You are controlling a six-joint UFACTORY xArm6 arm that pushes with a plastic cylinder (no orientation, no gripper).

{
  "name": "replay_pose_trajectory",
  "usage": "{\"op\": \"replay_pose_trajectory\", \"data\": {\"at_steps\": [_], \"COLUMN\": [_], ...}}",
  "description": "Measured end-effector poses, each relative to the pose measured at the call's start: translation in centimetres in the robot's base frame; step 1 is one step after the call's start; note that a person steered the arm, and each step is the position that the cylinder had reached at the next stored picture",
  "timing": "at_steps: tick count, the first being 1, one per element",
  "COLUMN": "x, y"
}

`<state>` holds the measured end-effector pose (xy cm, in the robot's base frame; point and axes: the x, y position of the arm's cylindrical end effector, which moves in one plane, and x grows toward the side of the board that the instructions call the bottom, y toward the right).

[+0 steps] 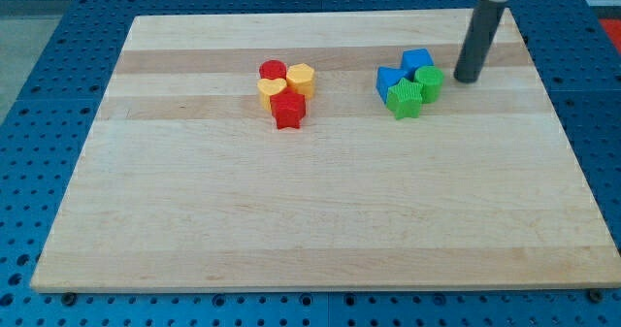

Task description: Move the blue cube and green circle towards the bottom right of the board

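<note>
My tip (468, 79) sits on the worktop (320, 230) just to the right of the blue-and-green cluster, beside the green circle (429, 79) but, as far as I can tell, not yet touching it. There are no jaws on this rig, only the rod, so nothing is held or gripped.

The blue cube (417, 61) is at the far side of that cluster, with the green circle right of centre, both in the far right part of the worktop. The goal is the near right corner, so I judge the useful push runs from the far side toward the near side. From where it stands now, a push would send the circle left, which is the wrong way. Better to bring the tip round to the far side of the cube and drive it toward the near right, keeping the contact central so the blocks do not spin off (the four are packed tight, and the neighbours may be dragged along).

Counted: two blue blocks, the cube and a second blue block (390, 81) whose shape I cannot make out; two green, the circle and a green star (406, 99). The other cluster, left of centre, has two red, a red circle (273, 71) and a red star (288, 111), and two yellow, a yellow hexagon (301, 77) and a partly hidden yellow block (271, 92). Eight in all.
</note>
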<state>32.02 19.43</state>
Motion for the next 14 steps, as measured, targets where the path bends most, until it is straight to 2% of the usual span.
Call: {"op": "replay_pose_trajectory", "data": {"at_steps": [1, 2, 3, 5, 9, 14], "x": [-4.3, -5.4, -5.0, -1.7, 0.2, 9.1], "y": [-2.4, -7.4, -9.1, -8.3, -4.0, -2.9]}}
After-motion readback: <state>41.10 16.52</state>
